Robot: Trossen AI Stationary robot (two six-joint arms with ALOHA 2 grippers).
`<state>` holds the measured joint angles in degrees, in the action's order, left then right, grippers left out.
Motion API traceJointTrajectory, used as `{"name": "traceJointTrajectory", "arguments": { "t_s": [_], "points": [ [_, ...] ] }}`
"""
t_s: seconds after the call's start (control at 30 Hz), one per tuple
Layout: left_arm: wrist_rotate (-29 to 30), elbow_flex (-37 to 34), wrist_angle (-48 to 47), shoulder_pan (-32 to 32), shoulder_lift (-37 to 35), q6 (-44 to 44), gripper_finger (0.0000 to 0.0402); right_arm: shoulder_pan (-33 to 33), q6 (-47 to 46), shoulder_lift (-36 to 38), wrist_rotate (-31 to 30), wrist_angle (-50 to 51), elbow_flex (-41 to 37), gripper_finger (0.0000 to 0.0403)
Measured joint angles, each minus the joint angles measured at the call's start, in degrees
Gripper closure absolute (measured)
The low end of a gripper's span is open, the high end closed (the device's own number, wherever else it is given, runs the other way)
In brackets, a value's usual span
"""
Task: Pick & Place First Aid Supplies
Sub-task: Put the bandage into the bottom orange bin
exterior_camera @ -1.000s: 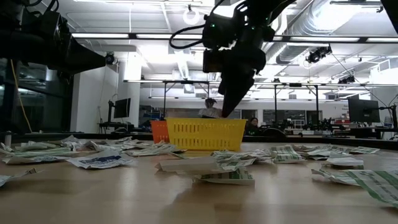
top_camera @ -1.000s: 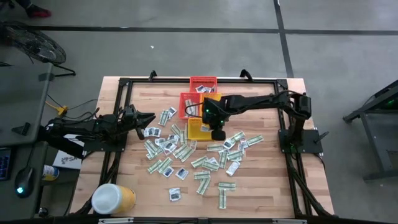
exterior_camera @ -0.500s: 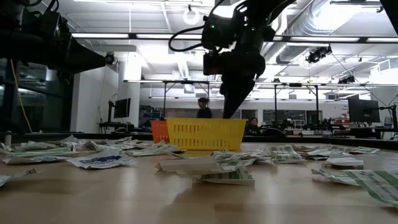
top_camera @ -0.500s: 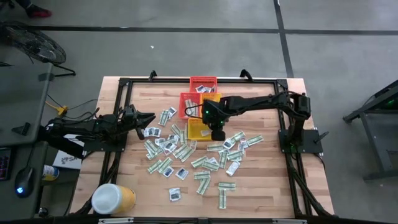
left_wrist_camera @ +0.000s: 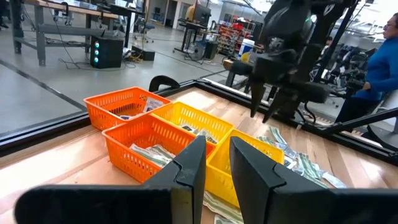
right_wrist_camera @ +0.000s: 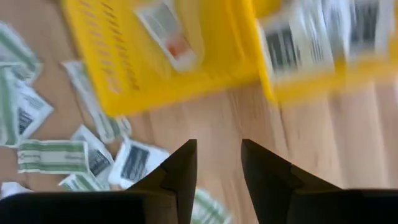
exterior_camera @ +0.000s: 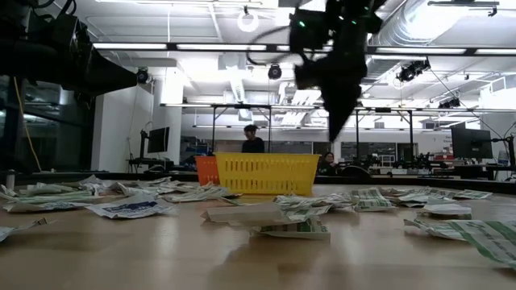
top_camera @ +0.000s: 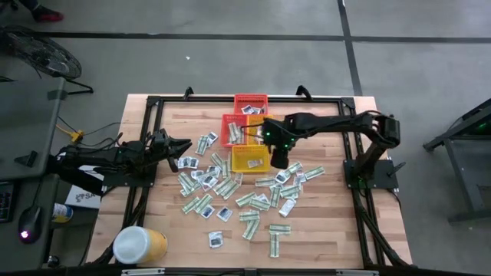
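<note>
Four small baskets (top_camera: 247, 134) cluster at upper centre: one red, one orange, two yellow. Dozens of flat packets (top_camera: 253, 201) lie scattered across the surface (top_camera: 330, 238), too many to count. One yellow tub (top_camera: 140, 244) sits lower left.

Around my table (top_camera: 322, 230) lies grey floor (top_camera: 230, 69) crossed by dark lines. Level across I see a big hall: white ceiling (exterior_camera: 201, 24) with ducts and strip lights, far benches (exterior_camera: 242, 145), monitors, a person (exterior_camera: 252, 138) standing behind.
</note>
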<state>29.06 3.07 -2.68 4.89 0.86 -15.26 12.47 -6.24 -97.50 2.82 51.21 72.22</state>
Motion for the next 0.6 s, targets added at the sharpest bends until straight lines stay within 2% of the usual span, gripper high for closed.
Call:
{"name": "traceJointTrajectory", "arguments": {
  "t_s": [0.4, 0.6],
  "points": [
    [-0.02, 0.0, 0.0, 0.0, 0.02, 0.0, 0.0328, 1.07, -31.37, 15.19, 4.41, -2.77, -21.85, 0.0285],
    [-0.02, 0.0, 0.0, 0.0, 0.0, 0.0, 0.0328, 1.07, -39.96, 18.76, 5.26, -9.73, -29.99, 0.0285]
  ]
}}
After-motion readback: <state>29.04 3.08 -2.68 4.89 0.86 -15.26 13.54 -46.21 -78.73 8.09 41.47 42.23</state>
